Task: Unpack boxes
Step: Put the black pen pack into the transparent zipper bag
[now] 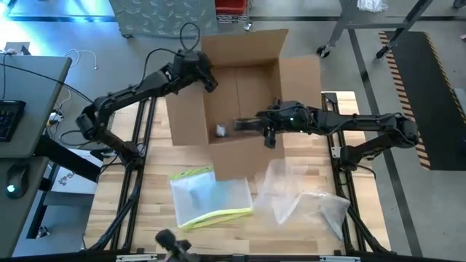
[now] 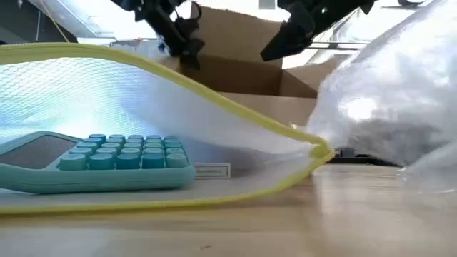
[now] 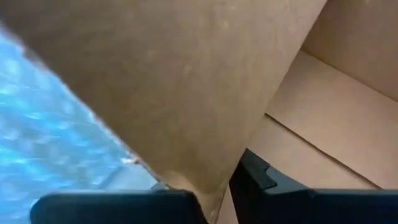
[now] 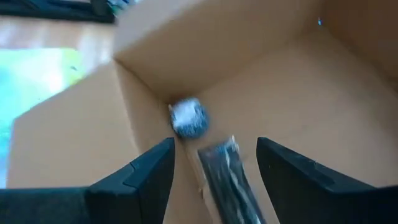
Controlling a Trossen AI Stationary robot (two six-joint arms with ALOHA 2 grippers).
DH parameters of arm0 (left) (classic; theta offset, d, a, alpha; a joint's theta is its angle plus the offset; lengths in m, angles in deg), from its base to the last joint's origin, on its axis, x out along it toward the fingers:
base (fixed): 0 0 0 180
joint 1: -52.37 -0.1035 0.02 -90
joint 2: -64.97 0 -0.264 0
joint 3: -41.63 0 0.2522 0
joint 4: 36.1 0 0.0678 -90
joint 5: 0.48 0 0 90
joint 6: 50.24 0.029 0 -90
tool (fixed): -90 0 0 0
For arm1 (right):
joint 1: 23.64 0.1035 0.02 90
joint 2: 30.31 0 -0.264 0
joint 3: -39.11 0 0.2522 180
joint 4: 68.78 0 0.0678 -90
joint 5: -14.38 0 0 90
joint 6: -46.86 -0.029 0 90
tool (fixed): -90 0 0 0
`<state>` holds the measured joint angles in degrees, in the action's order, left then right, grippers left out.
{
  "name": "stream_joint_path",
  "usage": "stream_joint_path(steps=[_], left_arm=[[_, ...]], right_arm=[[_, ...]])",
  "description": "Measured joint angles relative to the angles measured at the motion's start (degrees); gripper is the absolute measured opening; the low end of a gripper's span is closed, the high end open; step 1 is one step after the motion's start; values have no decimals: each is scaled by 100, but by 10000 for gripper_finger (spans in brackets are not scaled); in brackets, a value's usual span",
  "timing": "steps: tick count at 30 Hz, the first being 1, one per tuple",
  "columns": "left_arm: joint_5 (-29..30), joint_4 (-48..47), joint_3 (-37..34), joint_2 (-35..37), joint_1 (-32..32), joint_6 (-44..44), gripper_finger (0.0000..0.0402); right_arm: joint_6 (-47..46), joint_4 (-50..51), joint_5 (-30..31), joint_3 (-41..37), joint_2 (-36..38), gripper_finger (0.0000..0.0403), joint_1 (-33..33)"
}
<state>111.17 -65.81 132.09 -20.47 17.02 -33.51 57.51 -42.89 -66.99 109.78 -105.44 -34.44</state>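
Observation:
The brown cardboard box (image 1: 244,94) stands open on its bottom at the table's middle, flaps spread outward. My left gripper (image 1: 207,78) is shut on its far flap near the far-left corner. My right gripper (image 1: 242,125) reaches into the box from the right and is open. In the right wrist view its fingers stand on either side of a long dark wrapped item (image 4: 224,180) lying on the box floor. A small grey wrapped lump (image 4: 188,117) sits in the box's near-left corner (image 1: 220,131). My left gripper (image 3: 211,200) has the box's far flap (image 3: 186,124) between its two fingers, at the flap's left end near the far-left corner. One finger (image 3: 258,180) is on the flap's inner side and the other (image 3: 112,208) on its outer side. It comes slanting down from the table's left. The box stays on the table.
In front of the box lies a flat clear sleeve with a yellow edge (image 1: 210,198) holding a teal calculator (image 2: 107,160). Crinkly clear film (image 1: 306,198) lies to its right, near the right arm. A desk with a keyboard stands beyond the table's left edge.

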Motion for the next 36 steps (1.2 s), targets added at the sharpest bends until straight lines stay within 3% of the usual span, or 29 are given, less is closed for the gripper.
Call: stream_joint_path(steps=[6,13,18,21,28,36], left_arm=[[1137,61,0,117,694,311,30],[2112,637,0,41,1483,1029,29],[2236,719,0,36,1731,1229,32],[2238,714,0,36,1805,1250,30],[2204,707,0,31,1870,1291,30],[2062,681,0,32,1871,1142,30]], right_arm=[[-431,-8,618,0,-617,211,-354],[-202,-398,-477,0,-1677,211,-865],[629,-717,-395,4,-2264,210,-961],[1086,-757,-121,24,-2370,210,-961],[1463,-477,-96,142,-2394,202,-1169],[2297,-432,-1023,688,-2552,186,-1080]])
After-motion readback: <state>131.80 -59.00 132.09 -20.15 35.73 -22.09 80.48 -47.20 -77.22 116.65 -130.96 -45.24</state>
